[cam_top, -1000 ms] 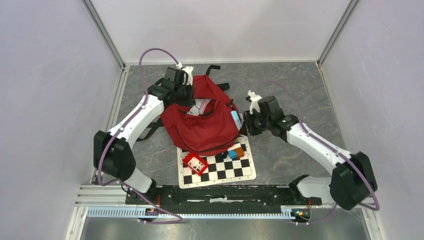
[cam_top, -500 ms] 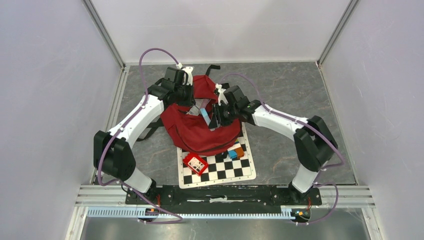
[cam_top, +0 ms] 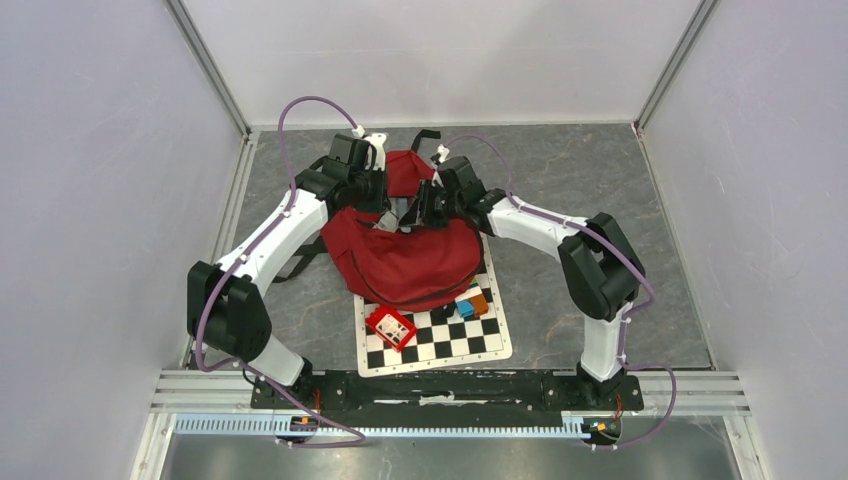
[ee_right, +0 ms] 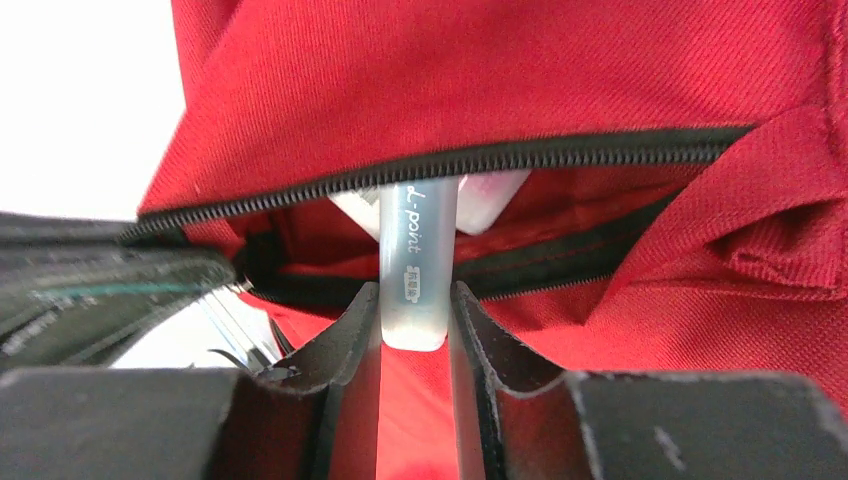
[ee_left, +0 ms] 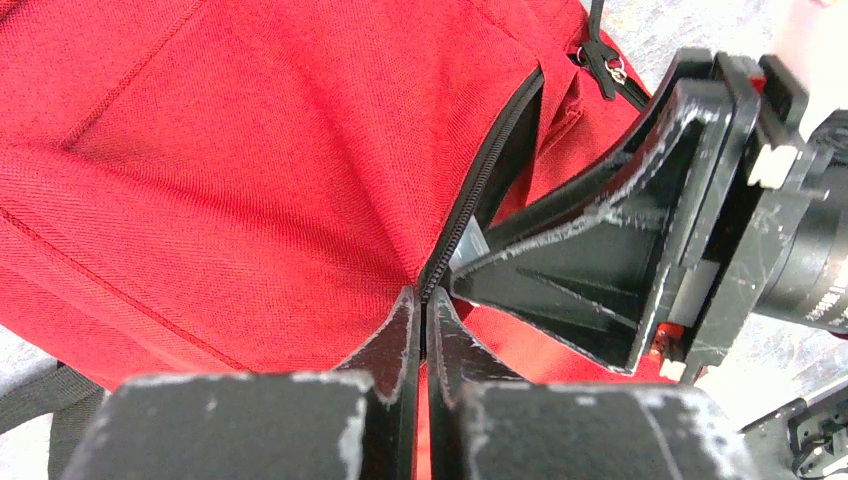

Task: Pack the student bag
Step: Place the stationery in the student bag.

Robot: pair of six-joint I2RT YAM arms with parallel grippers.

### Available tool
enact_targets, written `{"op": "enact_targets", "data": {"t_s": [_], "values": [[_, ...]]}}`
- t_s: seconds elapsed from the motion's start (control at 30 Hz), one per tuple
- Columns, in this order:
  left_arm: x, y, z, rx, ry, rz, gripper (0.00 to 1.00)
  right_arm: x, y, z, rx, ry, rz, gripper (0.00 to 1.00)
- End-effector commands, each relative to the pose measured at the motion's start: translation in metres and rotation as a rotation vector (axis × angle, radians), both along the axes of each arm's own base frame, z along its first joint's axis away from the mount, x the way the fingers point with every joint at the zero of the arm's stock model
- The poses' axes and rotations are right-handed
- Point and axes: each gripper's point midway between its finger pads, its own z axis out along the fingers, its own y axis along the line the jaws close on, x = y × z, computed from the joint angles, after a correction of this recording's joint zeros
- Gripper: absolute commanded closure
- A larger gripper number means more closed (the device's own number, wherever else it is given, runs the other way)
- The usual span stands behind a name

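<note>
Student bag (cam_top: 405,262) mid-surface, lower edge over chessboard mat (cam_top: 470,335) | left gripper (ee_left: 422,320) jaws pinched on its zip edge | right gripper (ee_right: 415,310), beside bag a second ago, now at opening, jaws clamping pen (ee_right: 412,270) | pen tip inside; release likely next

Grey mottled table (cam_top: 600,170), two things lying on it.
Red student bag (cam_top: 405,265) sits mid-table toward the far left corner, black strap (cam_top: 428,134) trailing farther back; checkerboard mat (cam_top: 440,340) lies by the near edge, its far edge tucked under the bag.
</note>
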Motion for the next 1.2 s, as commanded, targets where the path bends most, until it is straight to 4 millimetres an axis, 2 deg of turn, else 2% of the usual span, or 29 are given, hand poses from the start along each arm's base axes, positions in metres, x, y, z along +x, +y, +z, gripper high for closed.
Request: {"op": "enact_targets", "data": {"t_s": [0.0, 0.2, 0.53, 0.67, 0.7, 0.73, 0.9, 1.17], "values": [[0.006, -0.008, 0.022, -0.056, -0.052, -0.003, 0.98, 0.036, 0.012, 0.026, 0.135, -0.038, -0.178, 1.00], [0.006, -0.007, 0.023, -0.059, -0.052, -0.003, 0.98, 0.051, 0.009, 0.030, 0.186, -0.040, -0.328, 1.00], [0.007, -0.006, 0.024, -0.063, -0.056, -0.001, 0.98, 0.052, 0.014, 0.022, 0.184, -0.030, -0.420, 1.00], [0.007, -0.004, 0.027, -0.065, -0.060, 0.004, 0.98, 0.049, 0.016, 0.019, 0.175, -0.029, -0.403, 0.89], [0.007, -0.004, 0.027, -0.065, -0.061, 0.005, 0.98, 0.048, 0.016, 0.020, 0.172, -0.034, -0.399, 0.84], [0.007, -0.004, 0.027, -0.065, -0.062, 0.005, 0.98, 0.048, 0.016, 0.020, 0.167, -0.039, -0.399, 0.78], [0.008, -0.003, 0.027, -0.065, -0.061, 0.007, 0.98, 0.045, 0.007, 0.020, 0.147, -0.060, -0.422, 0.63], [0.008, -0.003, 0.028, -0.066, -0.062, 0.007, 0.98, 0.044, 0.009, 0.029, 0.140, -0.104, -0.401, 0.49]]}}
